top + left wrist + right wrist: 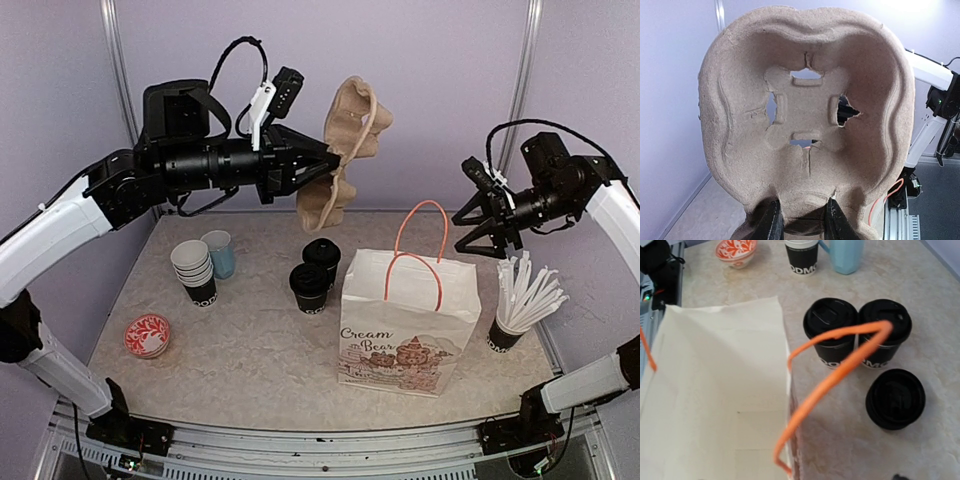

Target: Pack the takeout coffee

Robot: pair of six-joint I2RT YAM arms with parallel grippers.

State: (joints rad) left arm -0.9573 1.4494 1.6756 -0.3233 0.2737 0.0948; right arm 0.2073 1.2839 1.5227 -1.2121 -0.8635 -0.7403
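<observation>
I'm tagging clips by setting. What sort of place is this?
Probably a robot lab cell staged as a café counter: plain purple walls enclose the table, which holds a paper bag and two lidded takeout cups, while the left gripper holds a pulp cup carrier.

Lilac walls (pixel 420 60) w/ grey corner posts (pixel 118 60), beige marbled tabletop (pixel 260 350).

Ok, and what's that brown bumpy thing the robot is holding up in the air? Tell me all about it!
It is a cup carrier of tan moulded pulp, rough and fibrous, with rounded lobes and a cross-shaped middle pierced by small holes, one torn at its edge. It hangs in the air above the back of the table, turned up on edge. Only the left gripper touches it, pinching its side rim.
</observation>
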